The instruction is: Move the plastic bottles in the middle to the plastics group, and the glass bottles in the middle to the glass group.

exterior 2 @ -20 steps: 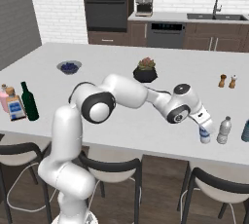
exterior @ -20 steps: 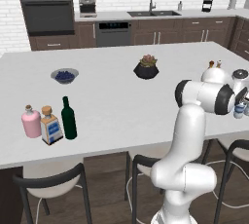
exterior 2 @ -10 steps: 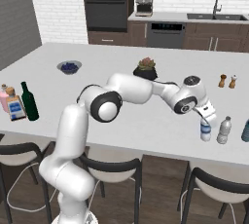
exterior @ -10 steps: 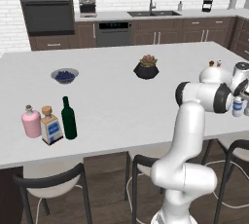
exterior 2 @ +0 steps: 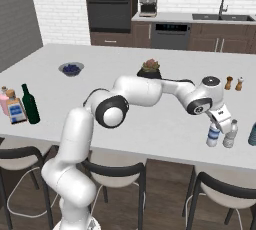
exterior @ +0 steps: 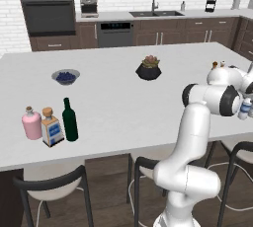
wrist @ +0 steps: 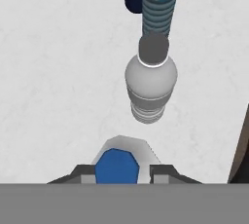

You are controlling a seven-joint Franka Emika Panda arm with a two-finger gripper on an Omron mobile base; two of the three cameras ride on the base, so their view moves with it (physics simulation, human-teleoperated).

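Note:
My gripper (exterior 2: 217, 124) hangs over the counter's near right edge, open around a small plastic bottle with a blue label (exterior 2: 213, 137). In the hand view the bottle's blue top (wrist: 116, 162) sits between the two fingertips (wrist: 82, 173). A plain greyish plastic bottle (exterior 2: 230, 134) (wrist: 151, 82) stands right beside it, apart from it. In the left base view the gripper (exterior: 244, 103) shows at the far right. The tall green glass bottle (exterior: 69, 120) (exterior 2: 30, 104) stands far left, next to the square blue-labelled bottle (exterior: 51, 128) and the pink corked bottle (exterior: 31, 124).
A ribbed bluish bottle (wrist: 160, 4) and a dark blue container (exterior 2: 252, 134) stand just beyond the grey bottle. Salt and pepper shakers (exterior 2: 234, 83), a potted plant (exterior 2: 149, 67) and a bowl (exterior 2: 71, 68) sit farther back. Stools (exterior 2: 222, 194) line the counter's near edge.
The fingers are still open around the blue-labelled bottle and the hand has swung slightly to the right. The bottle itself stands where it was.

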